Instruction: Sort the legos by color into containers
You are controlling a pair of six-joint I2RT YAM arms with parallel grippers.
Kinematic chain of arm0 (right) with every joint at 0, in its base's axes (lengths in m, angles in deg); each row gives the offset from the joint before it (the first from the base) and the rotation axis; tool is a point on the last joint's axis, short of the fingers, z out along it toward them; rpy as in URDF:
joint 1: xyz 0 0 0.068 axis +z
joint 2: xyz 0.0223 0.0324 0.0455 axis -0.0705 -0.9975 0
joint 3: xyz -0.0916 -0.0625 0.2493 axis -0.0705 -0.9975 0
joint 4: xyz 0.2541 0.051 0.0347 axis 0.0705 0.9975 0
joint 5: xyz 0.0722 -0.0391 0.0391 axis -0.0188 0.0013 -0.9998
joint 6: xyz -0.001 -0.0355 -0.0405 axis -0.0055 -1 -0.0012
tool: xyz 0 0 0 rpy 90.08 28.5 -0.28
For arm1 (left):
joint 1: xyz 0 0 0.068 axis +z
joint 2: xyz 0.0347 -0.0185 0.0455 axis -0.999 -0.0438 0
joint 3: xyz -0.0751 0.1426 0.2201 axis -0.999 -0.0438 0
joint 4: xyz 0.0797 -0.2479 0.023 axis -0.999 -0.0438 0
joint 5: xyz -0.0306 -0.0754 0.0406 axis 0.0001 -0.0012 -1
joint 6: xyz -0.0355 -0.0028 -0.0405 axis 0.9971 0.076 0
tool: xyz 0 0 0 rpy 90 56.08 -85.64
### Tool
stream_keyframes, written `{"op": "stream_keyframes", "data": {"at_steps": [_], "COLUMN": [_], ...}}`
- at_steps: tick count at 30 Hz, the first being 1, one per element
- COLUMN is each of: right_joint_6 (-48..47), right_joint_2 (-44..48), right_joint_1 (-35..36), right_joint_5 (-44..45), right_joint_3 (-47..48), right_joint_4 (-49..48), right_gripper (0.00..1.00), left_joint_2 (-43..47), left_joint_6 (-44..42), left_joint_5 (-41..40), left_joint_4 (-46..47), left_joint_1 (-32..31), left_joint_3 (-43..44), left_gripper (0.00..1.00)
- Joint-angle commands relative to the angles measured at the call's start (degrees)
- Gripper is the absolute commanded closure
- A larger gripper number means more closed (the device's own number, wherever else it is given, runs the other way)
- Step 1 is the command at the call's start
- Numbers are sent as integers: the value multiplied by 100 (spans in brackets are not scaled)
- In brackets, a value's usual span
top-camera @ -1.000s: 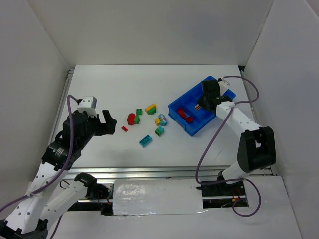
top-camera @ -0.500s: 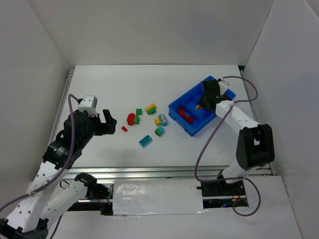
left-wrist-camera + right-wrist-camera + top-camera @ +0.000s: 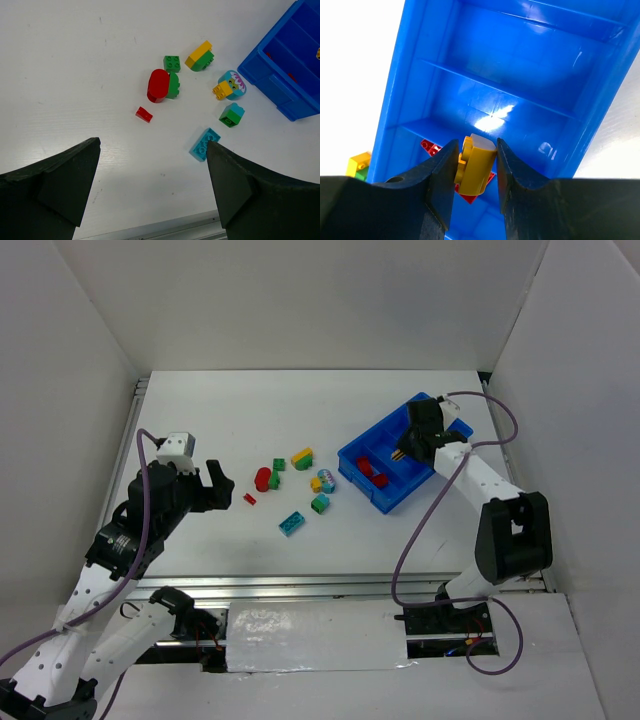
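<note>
The yellow brick (image 3: pixel 476 170) is sitting clamped between the two fingers of the right gripper (image 3: pixel 403 452), which is hanging over the inside of the blue tray (image 3: pixel 420 75). Which compartment lies directly beneath it cannot be told. The red bricks (image 3: pixel 372 472) are lying in the compartment just beside and below the held piece; the other compartments in the wrist view are showing bare blue floor.

The tray is standing at an angle on the right part of the white table (image 3: pixel 200 410). To its left the loose pieces are lying in a cluster:
- a yellow-on-green brick (image 3: pixel 200 55)
- a green square brick (image 3: pixel 172 63)
- a red rounded piece (image 3: pixel 158 85), touching a green one
- a teal round piece (image 3: pixel 231 85) with a yellow stub
- a teal-and-green block (image 3: pixel 231 114)
- a flat teal brick (image 3: pixel 204 144)
- a small red piece (image 3: pixel 144 114)

The left gripper (image 3: pixel 222 487) is hovering left of the cluster, fingers spread wide and holding nothing.
</note>
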Motion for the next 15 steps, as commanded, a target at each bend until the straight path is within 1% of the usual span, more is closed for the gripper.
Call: {"op": "stream_keyframes", "data": {"at_steps": [1,15], "right_joint_6": [-65,-144], "right_joint_2": [294,304], "right_joint_1": [-50,-85], "right_joint_5": [-25,-192], "right_joint_3": [55,108], "right_joint_4": [-196,-240], "right_gripper": [100,100], "left_joint_2": [22,-30], "left_joint_6": [-40,-40], "left_joint_5": [13,30], "left_joint_4": [182,173], "left_joint_1": [38,38], "left_joint_3": [48,39], "left_gripper": [0,1]}}
